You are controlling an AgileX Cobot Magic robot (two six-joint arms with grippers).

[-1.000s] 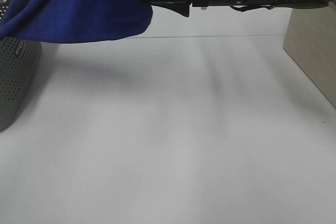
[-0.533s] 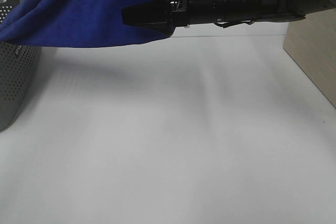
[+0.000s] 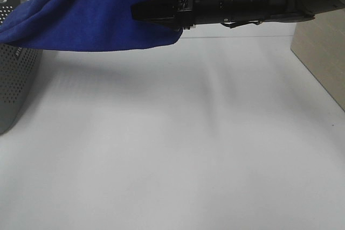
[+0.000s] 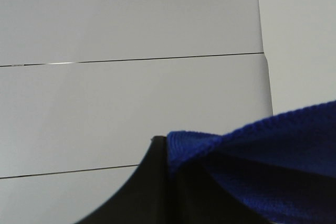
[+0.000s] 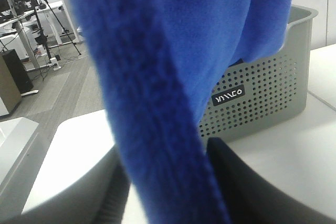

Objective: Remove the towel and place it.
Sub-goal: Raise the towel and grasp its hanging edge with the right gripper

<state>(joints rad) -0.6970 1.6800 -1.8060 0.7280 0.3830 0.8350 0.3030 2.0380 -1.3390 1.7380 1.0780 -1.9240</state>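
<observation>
blue towel (image 3: 102, 14) hanging above the counter (image 3: 172, 149), held at two points

one grey perforated basket (image 3: 13, 79) is sitting under the towel's left end, and one wood-grain panel (image 3: 323, 57) is standing at right. the left claw (image 4: 167, 153) is pinching the hem tight. the right claw (image 3: 137, 12), gaping a second ago, is now nipping a fold.

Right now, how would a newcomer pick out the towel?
Start at the white table, then look to its far left, above the grey perforated basket. The towel hangs there, the only deep blue, plush thing among grey, white and black.
</observation>
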